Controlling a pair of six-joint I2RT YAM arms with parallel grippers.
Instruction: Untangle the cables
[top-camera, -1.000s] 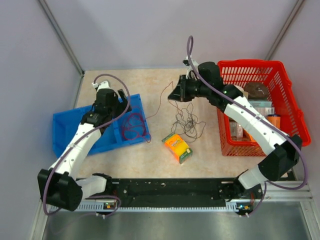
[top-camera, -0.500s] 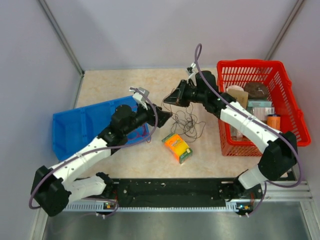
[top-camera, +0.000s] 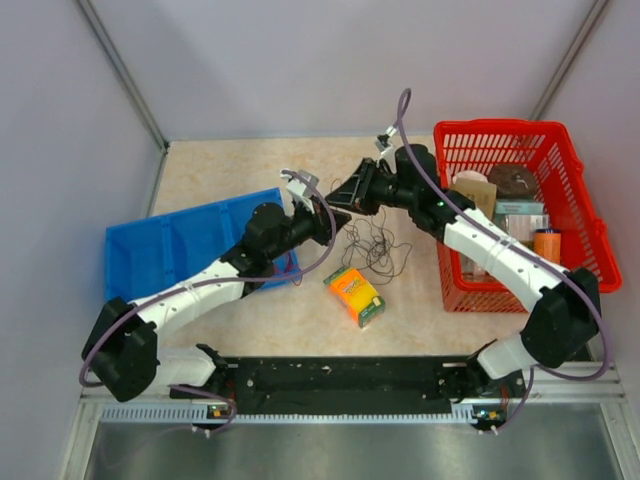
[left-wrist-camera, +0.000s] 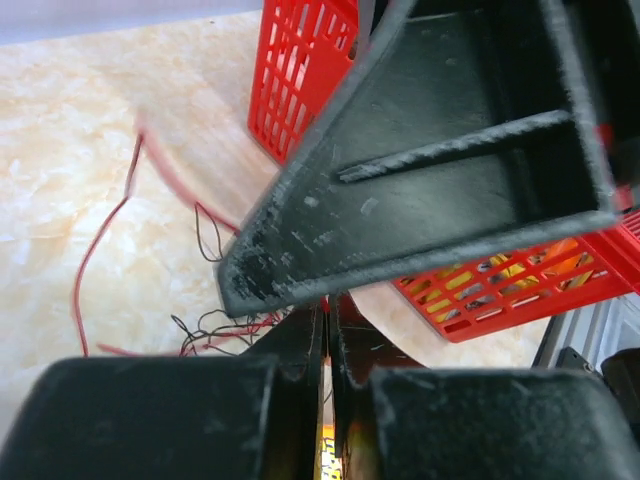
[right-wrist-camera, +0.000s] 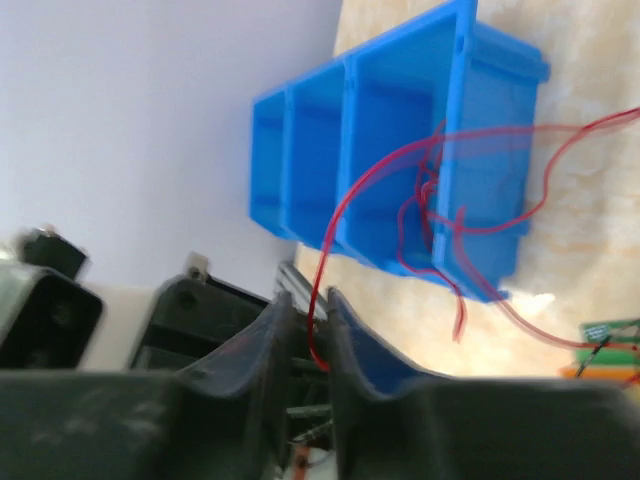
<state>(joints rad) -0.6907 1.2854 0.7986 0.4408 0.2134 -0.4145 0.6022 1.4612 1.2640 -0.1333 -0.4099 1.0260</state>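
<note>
On the pale marbled table (top-camera: 230, 180), we find the cables (top-camera: 378, 248) clumped just beyond the orange box (top-camera: 355, 295), with strands running up-left to both grippers. The left gripper (top-camera: 338, 222), beyond the box and nearer it, looks clenched, but any strand inside is hidden. Farther off, the right gripper (top-camera: 347, 197) pinches a red strand.

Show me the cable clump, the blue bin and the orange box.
cable clump (top-camera: 377, 247), top view, middle of the tangle.
blue bin (top-camera: 140, 258), top view, bare floor of its left compartment.
orange box (top-camera: 353, 291), top view, its top face.
</note>
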